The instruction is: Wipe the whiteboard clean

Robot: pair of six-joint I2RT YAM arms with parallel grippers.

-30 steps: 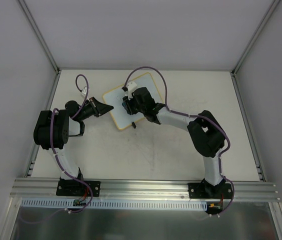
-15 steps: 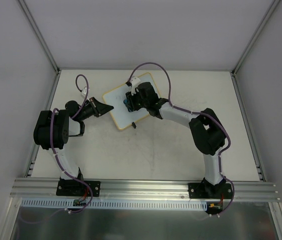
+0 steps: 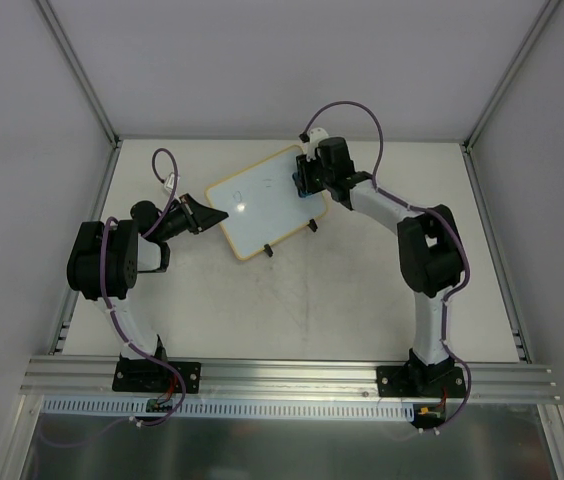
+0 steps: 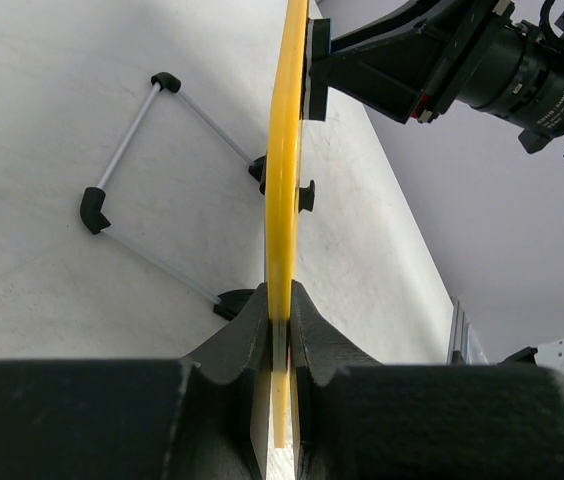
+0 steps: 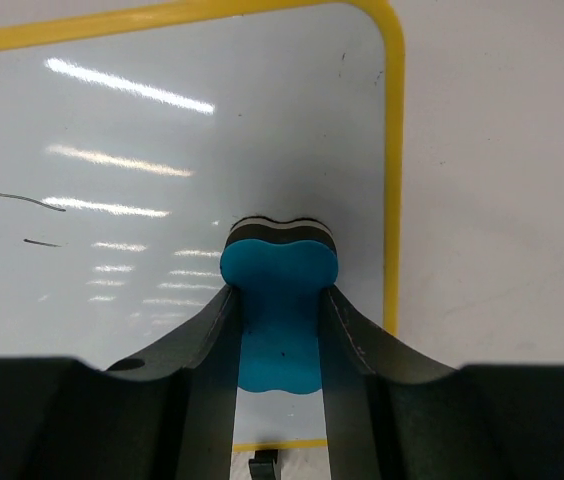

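Note:
The whiteboard (image 3: 262, 205), white with a yellow frame, lies at the table's middle back. My left gripper (image 3: 210, 214) is shut on its left edge; in the left wrist view the yellow rim (image 4: 284, 150) runs edge-on between the fingers of that gripper (image 4: 280, 325). My right gripper (image 3: 305, 180) is shut on a blue eraser (image 5: 279, 300), which presses on the whiteboard (image 5: 162, 110) close to its right frame. Two faint pen marks (image 5: 27, 201) remain left of the eraser.
Two black clip feet (image 3: 312, 224) stick out from the board's near edge. A thin wire stand with black corners (image 4: 97, 205) shows beside the board in the left wrist view. Grey walls and metal rails (image 3: 82, 80) enclose the table.
My right gripper has carried the eraser from the board's middle to its far right edge, uncovering the white surface. The left gripper and the board have stayed put.

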